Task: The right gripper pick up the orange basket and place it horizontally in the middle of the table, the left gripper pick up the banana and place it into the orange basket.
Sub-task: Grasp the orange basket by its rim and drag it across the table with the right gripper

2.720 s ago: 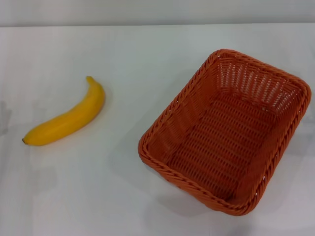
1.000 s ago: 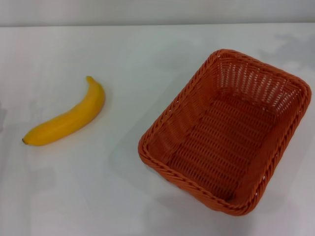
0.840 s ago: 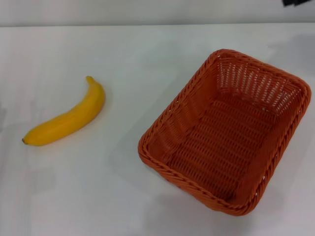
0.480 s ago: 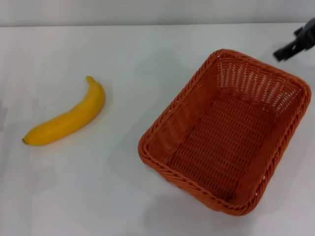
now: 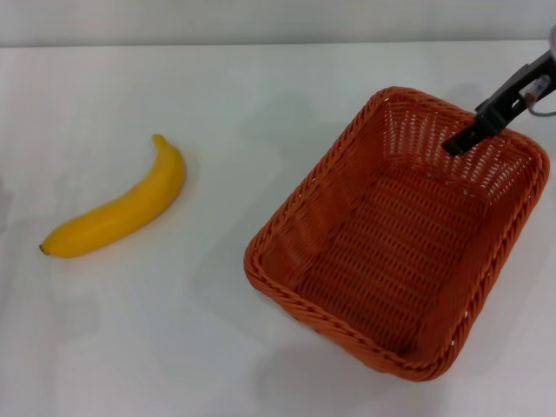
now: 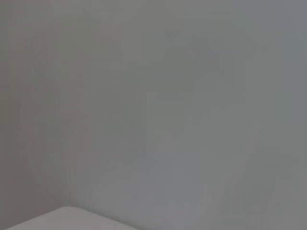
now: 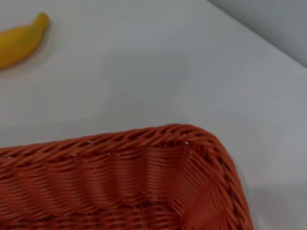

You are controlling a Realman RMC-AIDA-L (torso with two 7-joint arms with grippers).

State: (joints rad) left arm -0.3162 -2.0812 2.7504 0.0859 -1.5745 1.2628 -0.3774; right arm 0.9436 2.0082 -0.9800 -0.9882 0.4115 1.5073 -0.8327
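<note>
The orange basket (image 5: 304,193) lies empty and at a slant on the white table (image 5: 174,347), right of the middle. The yellow banana (image 5: 122,211) lies on the table at the left, well apart from the basket. My right gripper (image 5: 460,139) reaches in from the upper right and hangs over the basket's far short side, just inside its rim. In the right wrist view a corner of the basket (image 7: 144,182) fills the lower left of the picture, and the banana (image 7: 21,40) shows farther off. The left gripper is out of view.
The table's far edge (image 5: 261,43) meets a grey wall. The left wrist view shows only that grey wall and a small white piece of the table (image 6: 62,218).
My right gripper has come into view from the upper right and moved down over the basket's far short side. The banana and the basket have not moved.
</note>
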